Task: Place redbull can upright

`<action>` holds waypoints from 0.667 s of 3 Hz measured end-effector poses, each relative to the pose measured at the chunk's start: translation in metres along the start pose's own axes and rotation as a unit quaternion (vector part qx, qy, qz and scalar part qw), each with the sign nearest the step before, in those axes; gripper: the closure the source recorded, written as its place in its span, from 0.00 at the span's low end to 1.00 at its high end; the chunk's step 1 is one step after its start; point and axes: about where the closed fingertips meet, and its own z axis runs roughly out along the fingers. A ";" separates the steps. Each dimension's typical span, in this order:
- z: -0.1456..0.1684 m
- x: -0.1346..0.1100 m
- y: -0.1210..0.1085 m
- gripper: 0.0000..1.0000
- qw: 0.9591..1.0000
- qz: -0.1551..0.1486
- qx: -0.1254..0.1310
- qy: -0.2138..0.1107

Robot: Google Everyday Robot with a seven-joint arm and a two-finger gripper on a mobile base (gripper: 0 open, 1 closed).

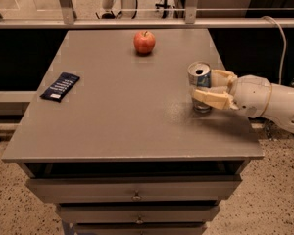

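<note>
While my end effector grips the redbull can between its fingers — upright, base on the bench — I judge only release remains.

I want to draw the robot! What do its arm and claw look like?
The claw, at the right edge of the table by the redbull can, has two chunky cream-yellow fingers. They join a round, smooth white wrist, and the arm behind is a fat white tube.

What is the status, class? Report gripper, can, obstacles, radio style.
Gripper at right side of table, jaws closed on redbull can. Can upright, base on table. Apple and dark packet far off, nothing in the way.
</note>
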 end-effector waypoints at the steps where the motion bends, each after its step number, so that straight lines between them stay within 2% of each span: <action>1: -0.005 0.000 -0.001 0.52 1.000 0.004 0.007 -0.001; 2: -0.056 -0.004 -0.015 0.29 0.996 0.050 0.077 -0.015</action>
